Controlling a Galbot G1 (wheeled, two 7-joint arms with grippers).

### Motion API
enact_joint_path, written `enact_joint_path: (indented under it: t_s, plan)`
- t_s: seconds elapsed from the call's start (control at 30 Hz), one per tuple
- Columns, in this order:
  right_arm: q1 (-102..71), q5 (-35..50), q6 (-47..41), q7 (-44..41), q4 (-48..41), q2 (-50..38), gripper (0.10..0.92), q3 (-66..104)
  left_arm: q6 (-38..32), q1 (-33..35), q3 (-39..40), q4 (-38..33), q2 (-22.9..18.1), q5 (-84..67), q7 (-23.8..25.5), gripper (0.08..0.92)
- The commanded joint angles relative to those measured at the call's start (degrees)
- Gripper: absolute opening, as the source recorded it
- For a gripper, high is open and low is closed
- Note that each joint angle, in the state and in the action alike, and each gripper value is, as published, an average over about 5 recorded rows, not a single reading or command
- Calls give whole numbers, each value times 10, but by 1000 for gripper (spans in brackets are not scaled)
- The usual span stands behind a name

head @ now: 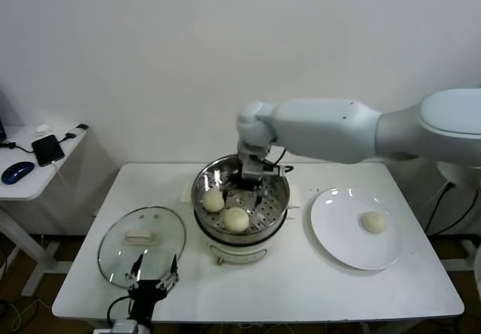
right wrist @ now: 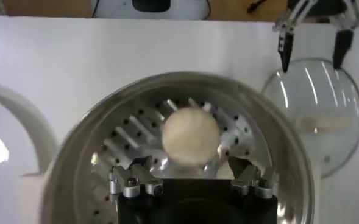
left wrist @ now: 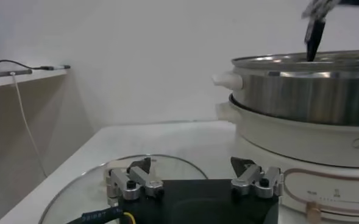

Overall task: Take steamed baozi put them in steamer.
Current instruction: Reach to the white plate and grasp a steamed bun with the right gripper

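While the right claw (head: pixel 254 186) gapes, baozi (head: pixel 235 219) sit in the steamer (head: pixel 279 215).

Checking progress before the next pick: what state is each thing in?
Steamer: uncovered, two baozi visible inside.
Lid: off, flat on table.
Plate: one baozi left.
Right gripper: open, over steamer.
Left gripper: open, idle by lid.
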Motion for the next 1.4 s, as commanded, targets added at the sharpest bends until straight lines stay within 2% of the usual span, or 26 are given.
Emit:
enact_joint_path:
  t_s: [0.03,0.2,0.33,0.47,0.87,1.4]
  plan:
    - [133,224,-119,-68,-51,-182,823,-128,0,0,0,-1,1,0,1,823]
    - [136,192,-261,-48,-26,-302,823,-194,1,-1,0,-1,3,0,1,823]
    - [70,166,-314,-23,-17,-372,823,-189,1,-2,-1,0,5,-1,2,823]
    - [-30,111,-326,-9,-45,-396,823,-125,2,-1,-1,1,5,-1,3,823]
    - [-236,39,-319,23,-173,-352,823,63,4,7,-2,2,-1,5,6,823]
    - [-320,0,-315,43,-256,-272,823,138,1,8,-5,11,-1,6,4,823]
